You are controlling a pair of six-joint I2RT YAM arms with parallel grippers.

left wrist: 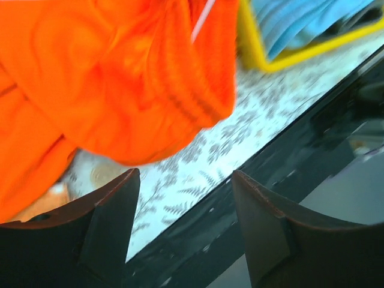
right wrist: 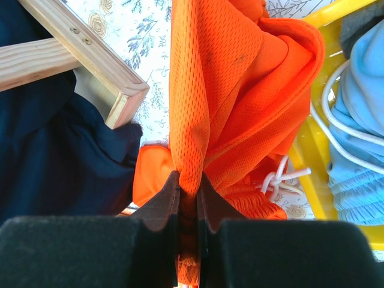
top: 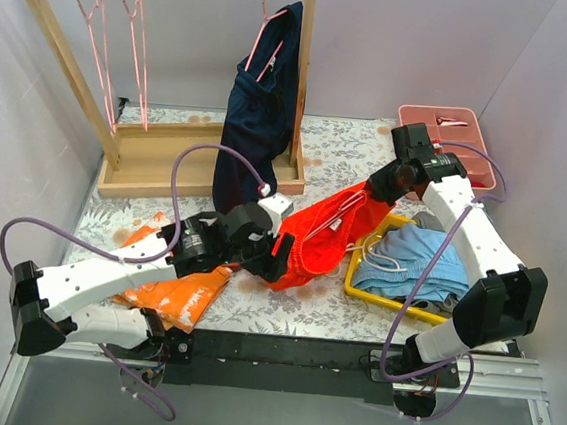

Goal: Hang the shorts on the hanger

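Note:
The red-orange shorts (top: 323,238) hang stretched between the table and my right gripper (top: 374,189). That gripper is shut on a bunched edge of the shorts (right wrist: 228,90), the mesh fabric pinched between its jaws (right wrist: 188,180). The white drawstring (right wrist: 277,179) dangles by the waistband. My left gripper (top: 277,256) is open and empty at the shorts' lower left edge; in the left wrist view the shorts (left wrist: 138,78) hang just beyond its fingertips (left wrist: 186,180). Pink wire hangers (top: 109,40) hang on the rack's pole at the back left, far from both grippers.
A wooden rack (top: 168,156) stands at the back with a dark navy garment (top: 261,110) on one hanger. A speckled orange cloth (top: 175,293) lies under my left arm. A yellow tray (top: 388,295) holds blue clothes at the right. A pink bin (top: 450,128) sits at the back right.

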